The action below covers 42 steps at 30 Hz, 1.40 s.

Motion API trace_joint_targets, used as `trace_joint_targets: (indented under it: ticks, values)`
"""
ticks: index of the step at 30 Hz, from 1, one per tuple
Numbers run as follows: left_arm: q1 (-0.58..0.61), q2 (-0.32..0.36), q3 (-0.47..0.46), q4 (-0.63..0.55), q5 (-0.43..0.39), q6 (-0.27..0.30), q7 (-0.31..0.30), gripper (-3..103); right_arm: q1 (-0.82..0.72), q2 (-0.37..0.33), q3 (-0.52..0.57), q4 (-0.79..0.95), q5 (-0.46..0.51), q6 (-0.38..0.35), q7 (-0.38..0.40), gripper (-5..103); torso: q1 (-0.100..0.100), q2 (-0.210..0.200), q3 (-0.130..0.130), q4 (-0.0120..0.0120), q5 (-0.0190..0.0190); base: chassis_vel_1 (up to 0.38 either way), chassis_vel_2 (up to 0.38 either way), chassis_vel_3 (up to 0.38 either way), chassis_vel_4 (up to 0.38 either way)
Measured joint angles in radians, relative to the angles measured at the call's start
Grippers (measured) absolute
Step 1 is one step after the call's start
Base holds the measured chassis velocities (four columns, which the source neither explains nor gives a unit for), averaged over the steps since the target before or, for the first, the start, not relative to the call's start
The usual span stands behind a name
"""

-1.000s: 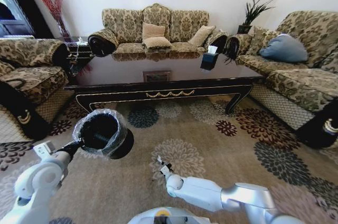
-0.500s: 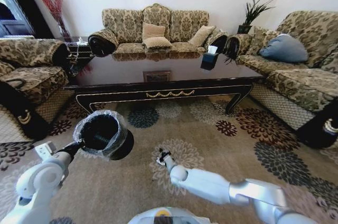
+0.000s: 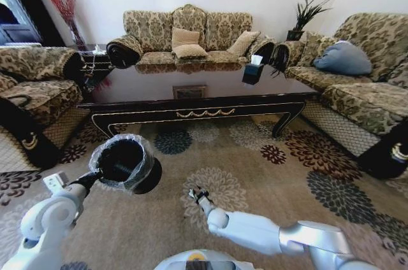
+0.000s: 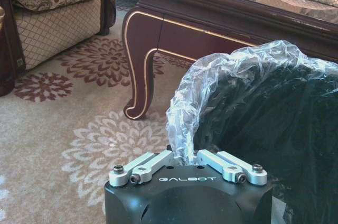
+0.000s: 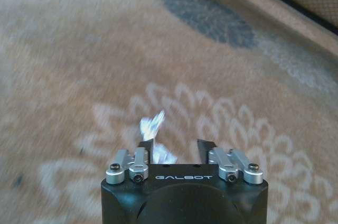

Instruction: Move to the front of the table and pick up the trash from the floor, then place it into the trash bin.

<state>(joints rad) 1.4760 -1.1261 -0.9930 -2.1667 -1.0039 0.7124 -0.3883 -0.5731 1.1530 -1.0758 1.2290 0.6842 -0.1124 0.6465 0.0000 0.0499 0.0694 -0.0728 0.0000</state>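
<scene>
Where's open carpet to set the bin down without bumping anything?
The left gripper holds the trash bin by its rim. Bare floor stretches between the table front and the right gripper, toward the right sofa. Tighter spots: beside the left armchair and at the table legs.

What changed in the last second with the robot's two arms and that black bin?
The right gripper reached forward over the carpet, then drew back a little toward the robot; a crumpled scrap sits between its open fingers. The left gripper stayed clamped on the trash bin rim, held up at the same spot. The table is unchanged.
</scene>
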Motion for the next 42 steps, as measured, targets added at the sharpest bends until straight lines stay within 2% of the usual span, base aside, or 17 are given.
trace_joint_targets:
  ticks: [2,4,7,8,11,13,16,17,19,22,25,29,31,35,37,39,42]
  values:
    - [0.001,-0.001,-0.004,-0.002,-0.001,0.0,0.0,2,-0.002,0.002,-0.013,-0.008,0.0,-0.004,0.007,58,0.0,0.0,0.0,0.0,-0.0001,0.0,0.0,0.0,0.0]
    - [0.0,-0.001,-0.005,-0.003,-0.002,-0.001,0.0,2,-0.001,0.006,-0.016,-0.014,0.0,-0.004,0.008,58,0.0,0.0,0.0,-0.0001,-0.0001,0.0,0.0,0.0,0.0]
    - [0.0,-0.003,-0.006,-0.007,-0.003,-0.001,0.0,2,0.004,0.02,-0.021,-0.031,0.0,-0.004,0.007,74,0.0,0.0,0.0,0.0,-0.0001,0.0,0.0,0.0,0.0]
    - [0.0,-0.003,-0.006,-0.007,-0.003,-0.001,0.0,2,0.004,0.02,-0.021,-0.031,0.0,-0.004,0.007,74,0.0,0.0,0.0,0.0,-0.0001,0.0,0.0,0.0,0.0]
    - [0.0,-0.006,-0.004,-0.009,-0.002,-0.001,0.0,2,0.008,0.033,-0.028,-0.042,0.001,-0.004,0.002,94,0.0,0.0,0.0,0.0,-0.0001,0.0,0.0,0.0,0.0]
    - [0.0,-0.006,-0.004,-0.01,-0.002,-0.001,0.0,2,0.009,0.036,-0.03,-0.045,0.0,-0.004,0.0,94,0.0,0.0,0.0,0.0,-0.0001,0.0,0.0,0.0,0.0]
    - [0.001,-0.006,-0.004,-0.017,-0.001,-0.001,-0.001,2,0.011,0.052,-0.036,-0.065,0.0,-0.004,-0.009,81,0.0,0.0,0.0,0.0,-0.0002,0.0,0.0,0.0,0.0]
    - [0.001,-0.006,-0.004,-0.017,-0.001,-0.001,-0.001,2,0.011,0.052,-0.036,-0.065,0.0,-0.004,-0.009,81,0.0,0.0,0.0,0.0,-0.0002,0.0,0.0,0.0,0.0]
    - [0.004,-0.006,-0.007,-0.023,-0.001,-0.001,-0.001,2,0.011,0.065,-0.037,-0.08,0.0,-0.007,-0.011,70,0.0,0.0,0.0,-0.0001,-0.0001,0.0,0.0,0.0,0.0]
    - [0.008,-0.006,-0.009,-0.026,-0.001,-0.001,-0.002,2,0.012,0.074,-0.037,-0.091,0.002,-0.009,-0.012,65,0.0,0.0,0.0,0.0,-0.0001,0.0,0.0,0.0,0.0]
    - [0.011,-0.006,-0.011,-0.03,-0.001,-0.001,-0.002,2,0.016,0.079,-0.037,-0.099,0.005,-0.01,-0.013,48,0.0,0.0,0.0,0.0001,-0.0001,0.0,0.0,0.0,0.0]
    - [0.012,-0.007,-0.011,-0.036,-0.001,-0.001,-0.002,2,0.017,0.077,-0.035,-0.104,0.004,-0.011,-0.013,32,0.0,0.0,0.0,0.0,-0.0001,0.0,0.0,0.0,0.0]
    - [0.012,-0.008,-0.011,-0.037,-0.001,-0.001,-0.002,2,0.017,0.076,-0.034,-0.106,0.003,-0.012,-0.013,32,0.0,0.0,0.0,0.0,-0.0001,0.0,0.0,0.0,0.0]
    - [0.011,-0.01,-0.007,-0.04,-0.001,0.0,-0.003,2,0.016,0.066,-0.031,-0.109,-0.002,-0.021,-0.013,11,0.0,0.0,0.0,0.0,-0.0001,0.0,0.0,0.0,0.0]
    - [0.011,-0.01,-0.006,-0.04,-0.001,0.0,-0.004,2,0.015,0.063,-0.031,-0.109,-0.003,-0.022,-0.013,11,0.0,0.0,0.0,-0.0001,-0.0001,0.0,0.0,0.0,0.0]
    - [0.01,-0.011,-0.004,-0.04,0.0,0.0,-0.004,2,0.013,0.058,-0.03,-0.109,-0.007,-0.022,-0.014,2,0.0,0.0,0.0,-0.0001,-0.0001,0.0,0.0,0.0,0.0]
    - [0.01,-0.012,-0.003,-0.039,0.001,0.0,-0.004,2,0.011,0.055,-0.029,-0.107,-0.015,-0.019,-0.018,1,0.0,0.0,0.0,-0.0001,-0.0001,0.0,0.0,0.0,0.0]
